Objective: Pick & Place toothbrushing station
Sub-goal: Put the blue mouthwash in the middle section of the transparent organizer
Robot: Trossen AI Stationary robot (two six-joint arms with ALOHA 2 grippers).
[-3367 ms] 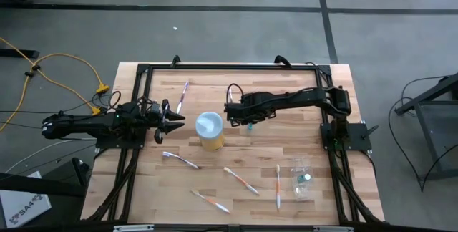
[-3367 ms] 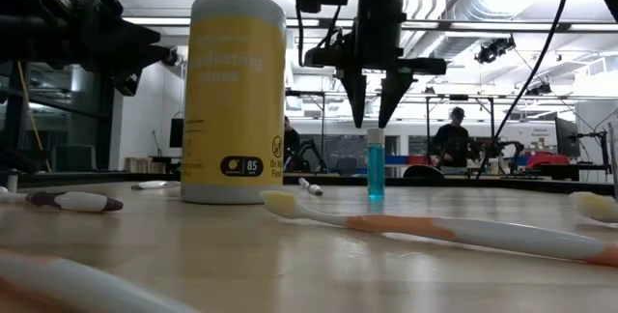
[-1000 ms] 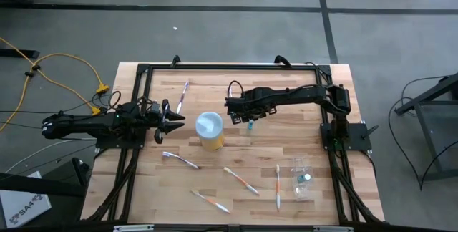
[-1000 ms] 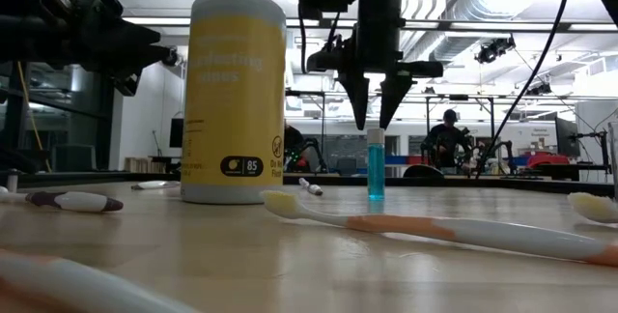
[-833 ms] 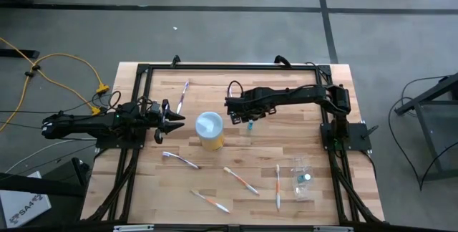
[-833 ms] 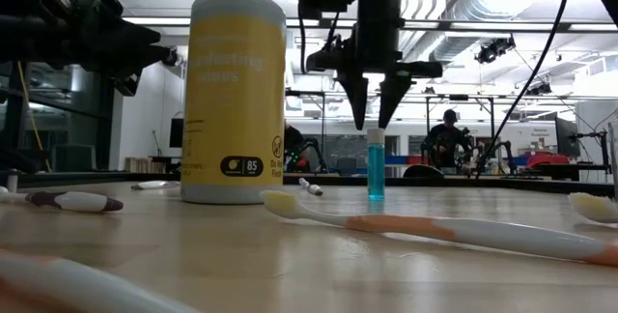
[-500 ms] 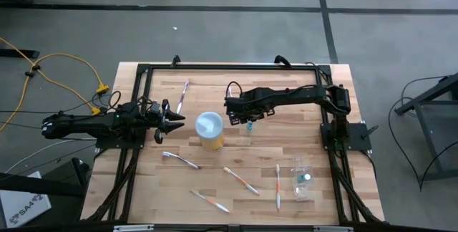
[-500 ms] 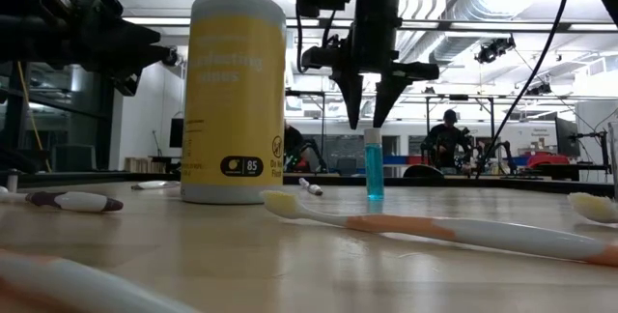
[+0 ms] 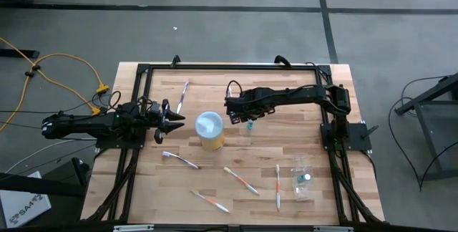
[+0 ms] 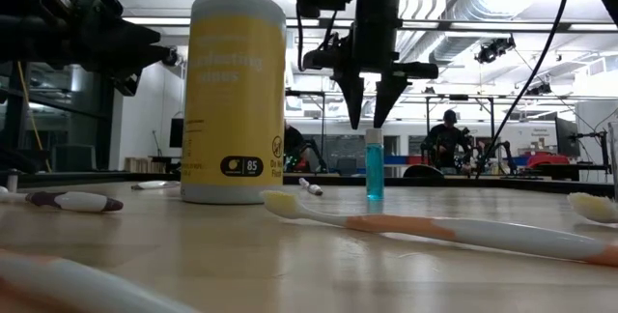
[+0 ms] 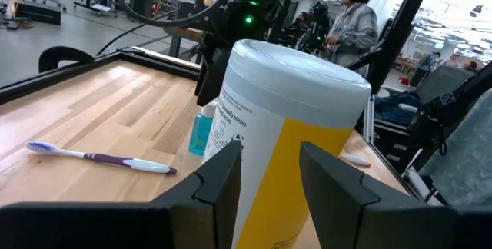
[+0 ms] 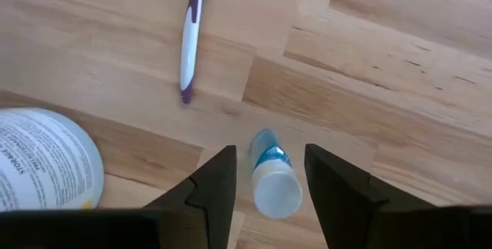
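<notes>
A small blue bottle (image 10: pixel 374 164) with a pale cap stands upright on its base on the wooden table (image 9: pixel 286 153), right of its middle. My right gripper (image 10: pixel 366 126) hangs open just above the cap, fingers pointing down; in the right wrist view the bottle (image 12: pixel 273 184) shows between the fingers of my right gripper (image 12: pixel 269 151), untouched. Several toothbrushes lie flat: a purple-and-white one (image 9: pixel 183 94) at the far side and orange-handled ones (image 9: pixel 240 180) near the front. A clear holder cup (image 9: pixel 302 178) lies at the near right. My left gripper (image 9: pixel 172 123) waits open and level at the table's left.
A tall yellow wipes canister (image 9: pixel 210 130) with a white lid stands mid-table, between my left gripper and the bottle. A black frame (image 9: pixel 229 66) runs round the table's edges. People (image 10: pixel 450 139) show in the room beyond the far edge.
</notes>
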